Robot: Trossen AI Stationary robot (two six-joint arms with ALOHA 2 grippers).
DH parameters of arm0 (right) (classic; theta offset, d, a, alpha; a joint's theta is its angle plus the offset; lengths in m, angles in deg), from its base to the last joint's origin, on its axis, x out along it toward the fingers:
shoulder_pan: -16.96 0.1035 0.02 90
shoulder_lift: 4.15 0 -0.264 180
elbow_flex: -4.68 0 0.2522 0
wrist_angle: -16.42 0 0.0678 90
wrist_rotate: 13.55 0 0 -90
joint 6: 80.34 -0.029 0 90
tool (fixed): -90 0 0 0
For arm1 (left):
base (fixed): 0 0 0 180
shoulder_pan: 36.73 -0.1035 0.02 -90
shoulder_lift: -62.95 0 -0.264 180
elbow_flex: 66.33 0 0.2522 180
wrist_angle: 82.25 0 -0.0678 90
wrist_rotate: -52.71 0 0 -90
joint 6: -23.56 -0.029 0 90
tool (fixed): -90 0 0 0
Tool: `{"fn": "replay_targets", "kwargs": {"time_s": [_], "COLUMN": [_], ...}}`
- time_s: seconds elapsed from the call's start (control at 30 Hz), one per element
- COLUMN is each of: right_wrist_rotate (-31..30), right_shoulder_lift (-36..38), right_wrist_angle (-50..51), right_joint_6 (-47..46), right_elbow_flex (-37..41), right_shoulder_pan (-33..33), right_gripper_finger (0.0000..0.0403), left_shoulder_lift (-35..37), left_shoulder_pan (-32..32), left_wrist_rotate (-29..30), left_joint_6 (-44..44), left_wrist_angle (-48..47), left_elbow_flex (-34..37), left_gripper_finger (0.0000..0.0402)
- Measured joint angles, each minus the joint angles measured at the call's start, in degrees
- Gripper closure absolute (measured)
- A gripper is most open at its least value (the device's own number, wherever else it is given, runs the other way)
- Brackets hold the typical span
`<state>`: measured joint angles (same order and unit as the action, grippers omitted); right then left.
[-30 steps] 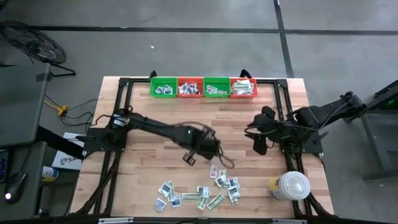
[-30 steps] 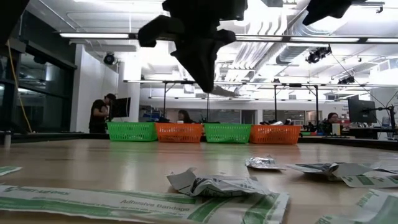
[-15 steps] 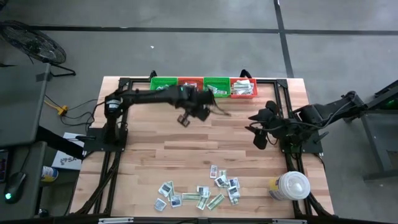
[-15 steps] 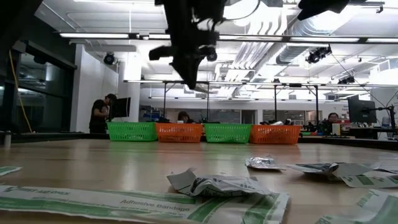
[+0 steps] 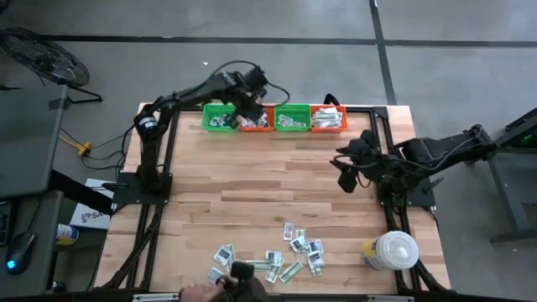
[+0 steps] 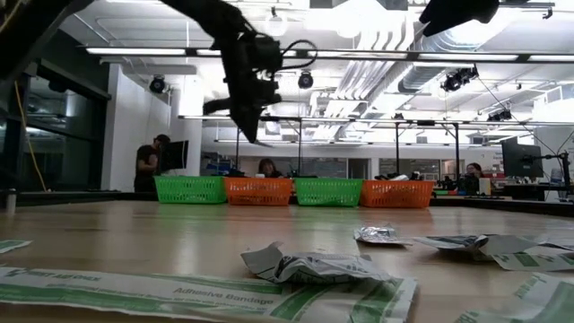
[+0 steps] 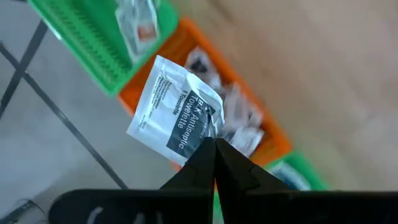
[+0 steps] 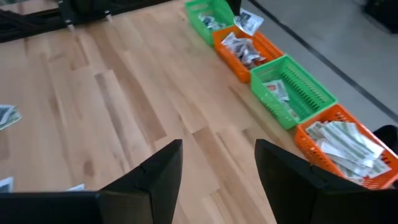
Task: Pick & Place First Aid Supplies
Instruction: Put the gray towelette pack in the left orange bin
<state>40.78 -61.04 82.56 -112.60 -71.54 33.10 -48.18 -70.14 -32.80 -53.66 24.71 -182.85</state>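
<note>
The left gripper [image 7: 214,146] pinches a towelette packet [image 7: 177,112] by its corner above the orange basket [image 7: 249,118]. Best to centre it over that basket before letting go. The right gripper [image 8: 217,168] waits open.

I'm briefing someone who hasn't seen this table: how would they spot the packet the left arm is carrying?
Look to the row of four baskets along the table's far edge. Above the orange basket, second from the left, hangs the left end effector, shut on a towelette packet. It is the only packet in the air, white with a dark printed panel; the others lie in baskets or on the wood.
</note>
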Motion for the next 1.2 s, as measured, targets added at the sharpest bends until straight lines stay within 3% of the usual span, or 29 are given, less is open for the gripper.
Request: {"fn": "replay_targets", "kwargs": {"time_s": [0.37,1.03,1.2], "right_wrist_rotate": [-3.7,-2.7,-1.0], "right_shoulder_lift": [0.0,0.0,0.0], "right_wrist_angle": [0.0,-0.3,-0.3], "right_joint_6": [1.6,2.9,4.2], "right_elbow_flex": [0.0,0.0,0.0], "right_shoulder_pan": [-3.1,-8.4,-9.6], "right_gripper_finger": [0.0208,0.0208,0.0208], "left_shoulder_lift": [-3.0,-8.1,-8.1], "left_shoulder_pan": [-6.5,-5.9,-5.9], "left_wrist_rotate": [-3.7,-4.8,-5.1], "left_joint_6": [-18.1,-20.5,-21.4], "left_wrist_angle": [3.7,10.4,9.1], "left_elbow_flex": [0.2,0.2,0.2], "left_gripper_finger": [0.0401,0.04,0.0376]}}
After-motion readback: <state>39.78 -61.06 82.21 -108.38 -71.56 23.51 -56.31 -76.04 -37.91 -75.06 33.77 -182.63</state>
